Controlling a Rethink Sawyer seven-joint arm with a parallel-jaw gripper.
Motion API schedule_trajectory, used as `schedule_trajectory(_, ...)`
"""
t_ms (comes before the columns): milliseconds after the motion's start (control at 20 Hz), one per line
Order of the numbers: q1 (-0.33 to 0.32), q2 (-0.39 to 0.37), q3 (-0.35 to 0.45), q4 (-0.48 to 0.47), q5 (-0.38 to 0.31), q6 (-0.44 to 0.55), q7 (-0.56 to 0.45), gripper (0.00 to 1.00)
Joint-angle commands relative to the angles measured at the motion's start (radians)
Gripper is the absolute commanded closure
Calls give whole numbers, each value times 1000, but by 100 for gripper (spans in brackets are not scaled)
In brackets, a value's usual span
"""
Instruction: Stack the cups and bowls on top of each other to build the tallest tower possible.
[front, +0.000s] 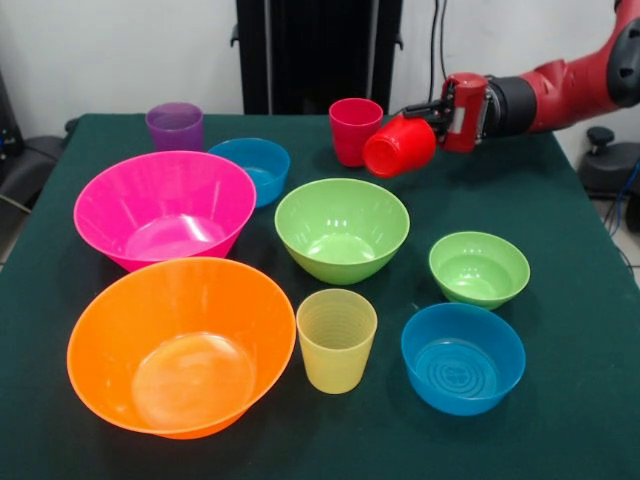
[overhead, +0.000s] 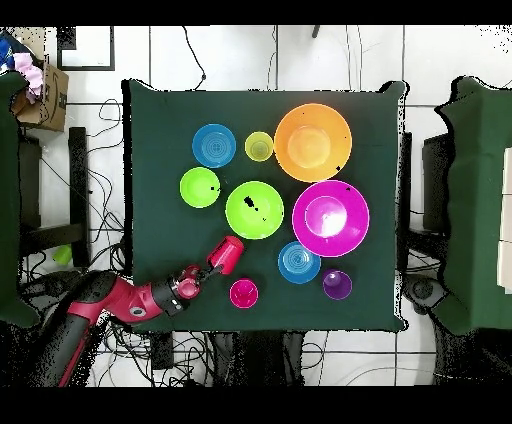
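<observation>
No text, label, brand or number is readable anywhere — not on cups, bowls, arm or table.

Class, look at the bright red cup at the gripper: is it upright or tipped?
Tipped. The bright red cup lies sideways in the gripper, off the table, base toward the camera; the pinkish-red cup beside it stands upright.

Front camera faces robot across table (front: 580, 400); overhead looks straight down.
</observation>
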Motion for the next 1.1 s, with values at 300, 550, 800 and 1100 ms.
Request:
schedule_trajectory(300, -81, -435, 376, 262, -65, -384, -216, 100)
schedule_trajectory(550, -143, -552, 432, 315, -123, -441, -240, 100)
schedule_trajectory(800, -209, -866, 474, 478, -217, -415, -387, 100)
schedule_trajectory(1100, -443, -1348, 650, 670, -295, -369, -713, 100)
